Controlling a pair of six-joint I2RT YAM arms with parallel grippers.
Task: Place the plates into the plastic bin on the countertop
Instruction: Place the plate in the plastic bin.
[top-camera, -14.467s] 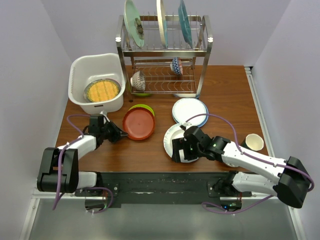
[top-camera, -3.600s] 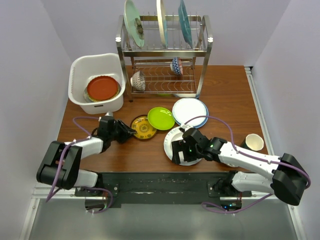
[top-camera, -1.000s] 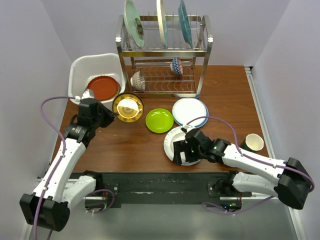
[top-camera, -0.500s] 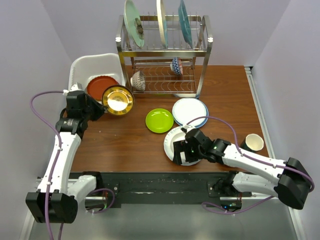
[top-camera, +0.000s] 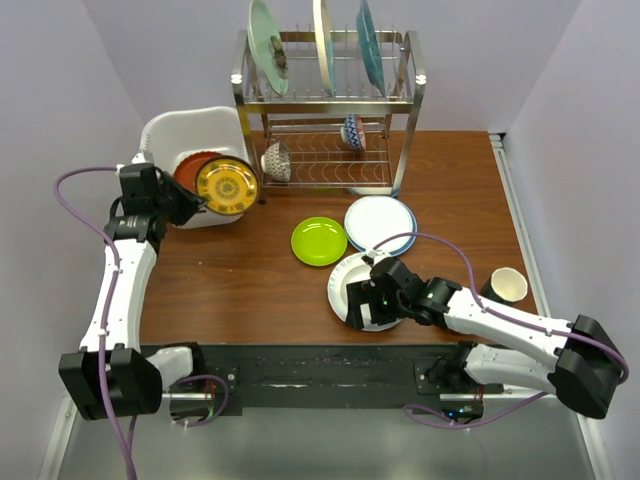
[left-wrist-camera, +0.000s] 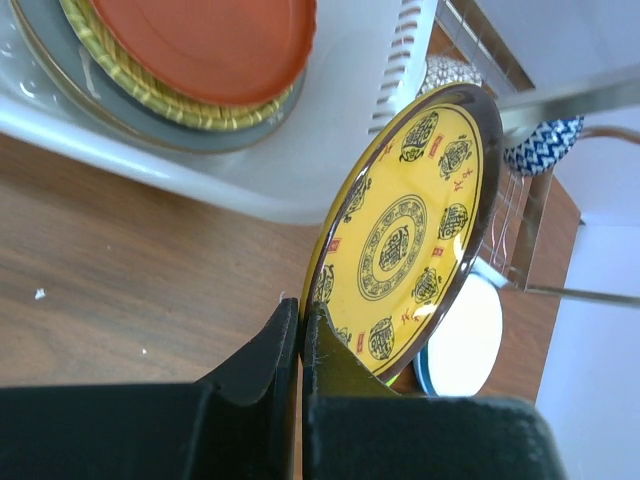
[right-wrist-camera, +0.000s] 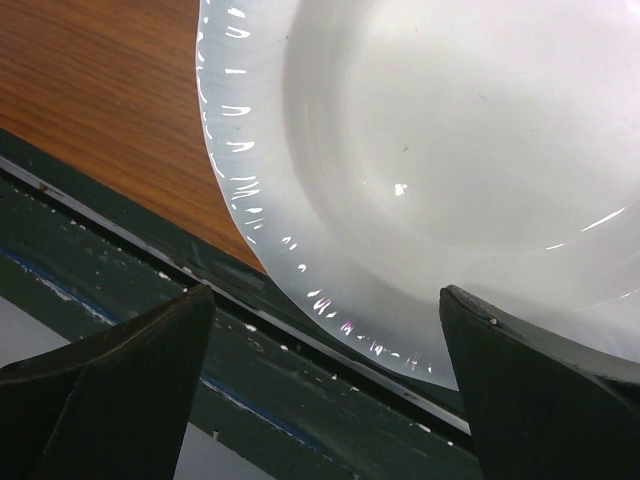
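The yellow plate (left-wrist-camera: 405, 240) bears dark round medallions and small red characters, too small to read. It is raised and tilted at the near right corner of the plastic bin (top-camera: 160, 125), its patterned face turned upward. The left gripper (left-wrist-camera: 301, 320) pinches the plate's lower rim between narrow fingers. The right gripper (right-wrist-camera: 325, 290) is spread wide over a white plate (right-wrist-camera: 450, 150).

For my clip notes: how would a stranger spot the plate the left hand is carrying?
Find the white plastic bin at the countertop's far left corner. Over its near right side the left hand pinches a yellow plate face up at a tilt. Its glossy face with dark round medallions sets it apart; the orange-red plate lying in the bin is plain.
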